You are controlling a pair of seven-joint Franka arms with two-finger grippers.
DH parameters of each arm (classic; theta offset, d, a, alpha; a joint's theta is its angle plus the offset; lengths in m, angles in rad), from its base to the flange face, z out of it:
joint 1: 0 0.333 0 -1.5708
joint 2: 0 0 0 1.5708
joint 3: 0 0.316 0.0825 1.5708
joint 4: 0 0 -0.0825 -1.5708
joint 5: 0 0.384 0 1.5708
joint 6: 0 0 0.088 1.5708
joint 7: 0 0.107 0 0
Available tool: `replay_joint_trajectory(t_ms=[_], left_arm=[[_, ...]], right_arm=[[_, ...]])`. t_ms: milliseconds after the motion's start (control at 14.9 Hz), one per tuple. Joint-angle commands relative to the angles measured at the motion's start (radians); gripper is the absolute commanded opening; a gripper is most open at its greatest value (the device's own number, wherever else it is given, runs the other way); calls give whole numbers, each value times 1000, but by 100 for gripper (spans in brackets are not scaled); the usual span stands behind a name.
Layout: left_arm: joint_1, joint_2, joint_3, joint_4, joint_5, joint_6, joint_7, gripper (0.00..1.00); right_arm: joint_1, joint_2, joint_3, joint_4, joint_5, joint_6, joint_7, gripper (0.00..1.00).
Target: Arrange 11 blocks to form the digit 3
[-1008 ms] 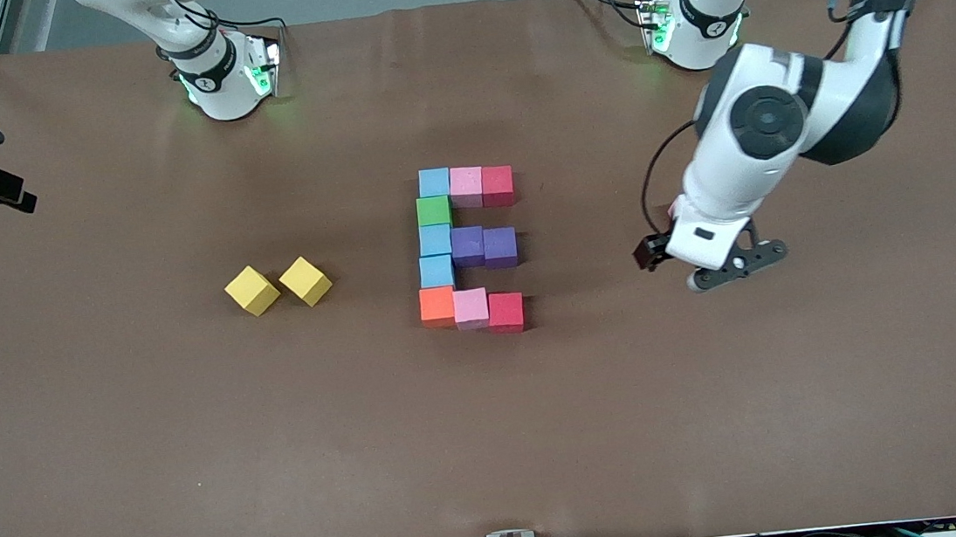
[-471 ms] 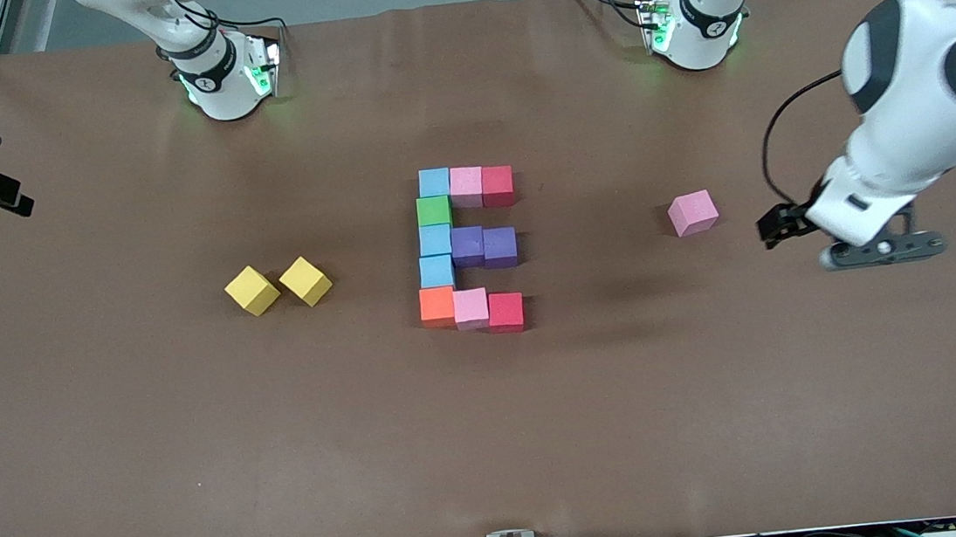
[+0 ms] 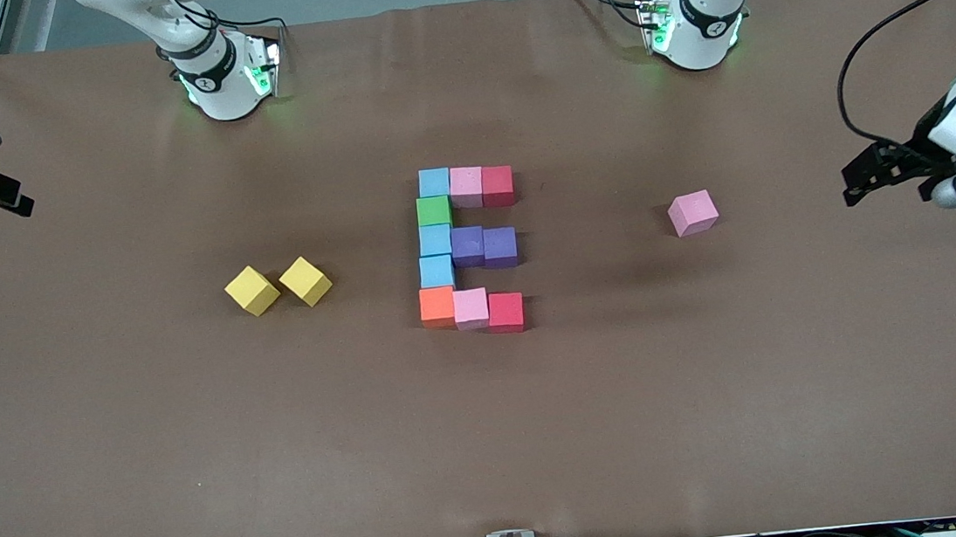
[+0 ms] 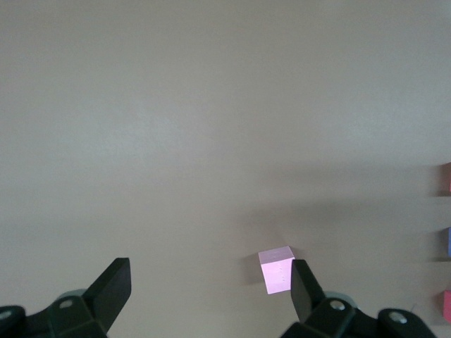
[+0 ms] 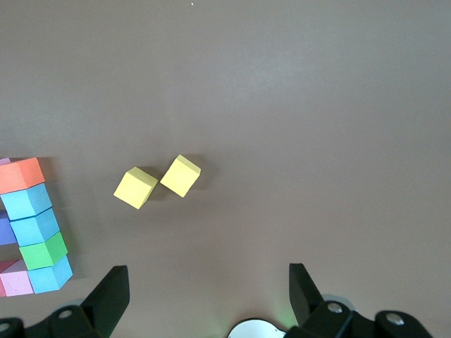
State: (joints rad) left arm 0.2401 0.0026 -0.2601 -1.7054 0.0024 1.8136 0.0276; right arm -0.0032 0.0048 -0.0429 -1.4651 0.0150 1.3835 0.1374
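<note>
The digit 3 (image 3: pixel 467 250) sits mid-tabletop as a figure of touching cubes, all eleven blocks in place: a spine of light blue, green, light blue, light blue and orange, with prongs of pink and red, purple and purple, pink and red running toward the left arm's end. From the front camera it reads mirrored; from the robots' edge it would read as a 3. Judgement — the arranging looks done, and the step in hand is clearing away. Three cubes lie outside the figure: a loose pink cube (image 3: pixel 693 213) well apart from the figure toward the left arm's end of the tabletop, and two yellow cubes (image 3: pixel 278 286) side by side toward the right arm's end. The next move probably calls only for parking the arms; nothing appears to need a grasp. Left tool (image 4: pixel 210 282) — jaws spread wide, holding nothing, touching nothing, up over the tabletop's edge at the left arm's end, the pink cube in its wrist view. Right tool (image 5: pixel 208 285) — likewise spread and empty, waiting high, well to the side of its own base, looking down on the yellow pair.
</note>
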Motion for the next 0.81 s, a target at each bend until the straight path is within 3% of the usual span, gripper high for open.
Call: replay_joint_trajectory(t_ms=[0,67,336,739], left_arm=[[19,8,-1,59,-27,-31,37,100],[10,8,10,62,-30,-31,37,100],[-197,5,237,72,-33,-31,38,100],[-258,4,294,75,-33,-31,32,100]], right_arm=[[-8,-23,5,-24,-12,6,-13,100],[-8,-28,3,-24,-12,6,-13,100],[-9,-31,-5,-18,-12,-4,-84,100],[-11,-31,-5,-12,-30,-27,-136,100]])
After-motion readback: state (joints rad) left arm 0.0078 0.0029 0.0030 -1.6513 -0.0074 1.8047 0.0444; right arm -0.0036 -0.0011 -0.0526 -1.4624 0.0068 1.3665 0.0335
